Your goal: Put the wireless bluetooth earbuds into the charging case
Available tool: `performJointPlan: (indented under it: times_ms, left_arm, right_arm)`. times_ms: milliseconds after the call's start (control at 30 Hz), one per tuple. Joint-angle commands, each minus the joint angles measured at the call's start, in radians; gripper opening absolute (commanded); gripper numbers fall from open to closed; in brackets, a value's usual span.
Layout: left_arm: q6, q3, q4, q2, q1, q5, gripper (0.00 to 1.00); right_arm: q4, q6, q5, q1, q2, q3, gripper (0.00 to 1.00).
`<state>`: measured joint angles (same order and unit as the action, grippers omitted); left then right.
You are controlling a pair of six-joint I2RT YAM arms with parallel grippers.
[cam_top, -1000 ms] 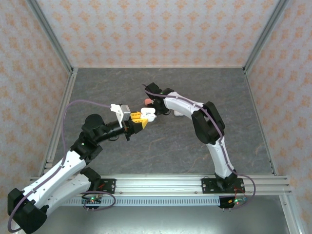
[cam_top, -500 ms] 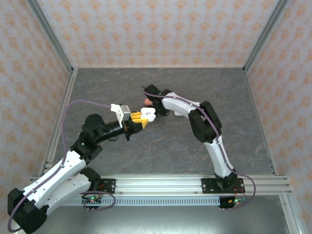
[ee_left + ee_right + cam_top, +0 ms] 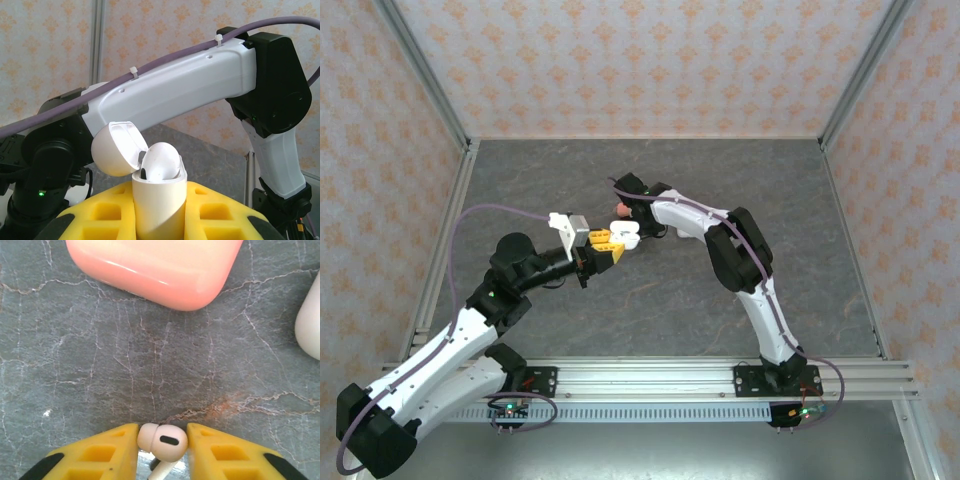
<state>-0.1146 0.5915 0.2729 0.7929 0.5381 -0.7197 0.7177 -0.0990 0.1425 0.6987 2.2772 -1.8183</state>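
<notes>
Worktop (image 3: pixel 520 180): grey and veined, with both arms meeting near its middle.

Right arm (image 3: pixel 745 250): it reaches in from the near right and bends down to the surface beside the pink case (image 3: pixel 155 267), which lies shut and flat just ahead of its fingers.

Left arm (image 3: pixel 450 350): you have its claw (image 3: pixel 608 243) clamped on the white case (image 3: pixel 159 210), holding it off the worktop. The lid (image 3: pixel 116 149) is hinged back, and the mouth faces away from the wrist, toward the right arm. A seated bud (image 3: pixel 161 161) already fills one well.

Right claw (image 3: pixel 162 429): the fingers are drawn in on the bud (image 3: pixel 161 441) and touch its head on both sides, so read this as a pinch. You cannot tell whether it has left the surface.

Governing relation: from above, the white case sits just to the near side of the right claw, almost beneath that arm's wrist. The right arm is therefore the nearer carrier. The bud's long axis runs back between the fingers, stem toward the wrist and head outward. To insert it you will probably need to turn the stem toward the case mouth and aim for the free well beside the seated bud.
</notes>
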Motion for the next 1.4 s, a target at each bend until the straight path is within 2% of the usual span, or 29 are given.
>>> performJointPlan:
  times_ms: [0,167,333,800,1067,1233,1367]
  left_arm:
    - [0.024,0.007,0.009,-0.001,0.007,0.016,0.00]
    - [0.022,0.005,0.009,-0.001,0.008,0.019,0.00]
    - [0.006,-0.007,0.026,0.000,0.008,0.020,0.00]
    - [-0.084,-0.024,0.111,0.083,0.007,0.048,0.00]
    - [-0.171,0.003,0.199,0.217,0.009,0.036,0.00]
    - [-0.209,0.029,0.237,0.278,0.013,0.019,0.00]
    - [-0.218,0.041,0.249,0.300,0.024,0.021,0.00]
  right_arm:
    - [-0.013,0.014,0.011,0.007,0.003,-0.004,0.28]
    - [-0.076,0.022,-0.012,0.007,-0.084,0.068,0.25]
    - [-0.138,0.037,-0.058,0.007,-0.239,0.183,0.25]
    - [-0.285,0.099,-0.097,-0.024,-0.872,0.600,0.25]
    - [-0.445,0.115,0.054,-0.022,-1.162,0.736,0.25]
    - [-0.577,0.093,0.173,-0.014,-1.241,0.803,0.25]
    - [-0.629,0.091,0.207,0.007,-1.237,0.829,0.25]
